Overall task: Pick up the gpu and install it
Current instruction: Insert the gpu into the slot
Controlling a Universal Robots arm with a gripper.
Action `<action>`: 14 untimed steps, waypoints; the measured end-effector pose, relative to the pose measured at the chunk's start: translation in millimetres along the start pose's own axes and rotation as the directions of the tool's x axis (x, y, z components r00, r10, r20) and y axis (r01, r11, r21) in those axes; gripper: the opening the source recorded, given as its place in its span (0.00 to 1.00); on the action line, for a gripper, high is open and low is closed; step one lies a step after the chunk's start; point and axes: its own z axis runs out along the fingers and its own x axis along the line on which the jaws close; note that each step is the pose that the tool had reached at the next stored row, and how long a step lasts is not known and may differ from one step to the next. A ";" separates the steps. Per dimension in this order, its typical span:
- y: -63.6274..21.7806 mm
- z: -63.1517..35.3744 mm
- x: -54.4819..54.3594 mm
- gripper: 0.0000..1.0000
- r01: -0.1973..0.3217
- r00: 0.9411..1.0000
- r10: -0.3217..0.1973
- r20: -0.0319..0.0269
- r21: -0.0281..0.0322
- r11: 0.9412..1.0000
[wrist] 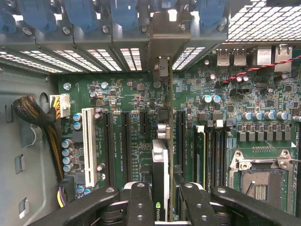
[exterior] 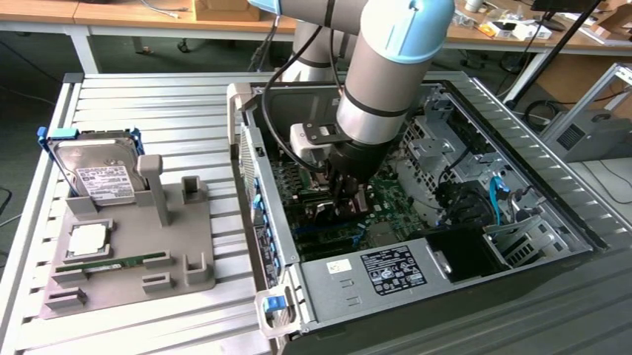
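Observation:
The gpu shows edge-on in the wrist view as a thin card with a silver cooler. It stands upright over the green motherboard, in line with the black expansion slots. Its far end reaches the rear bracket openings of the case. My gripper is shut on the gpu, one black finger on each side of the card. In the exterior view my gripper is low inside the open computer case, close over the board. The card there is mostly hidden by the wrist.
A grey fixture tray at the exterior view's left holds a hard drive, a processor and a green memory stick. Inside the case are the power supply, a white slot, a processor socket and a cable bundle.

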 end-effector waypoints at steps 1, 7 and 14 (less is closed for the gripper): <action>0.0 0.0 0.0 0.27 0.000 1.000 0.000 0.000 0.000 1.000; 0.0 0.4 0.0 0.27 0.000 1.000 0.000 0.000 0.000 1.000; 0.0 0.5 0.0 0.27 0.000 1.000 0.000 0.000 0.000 1.000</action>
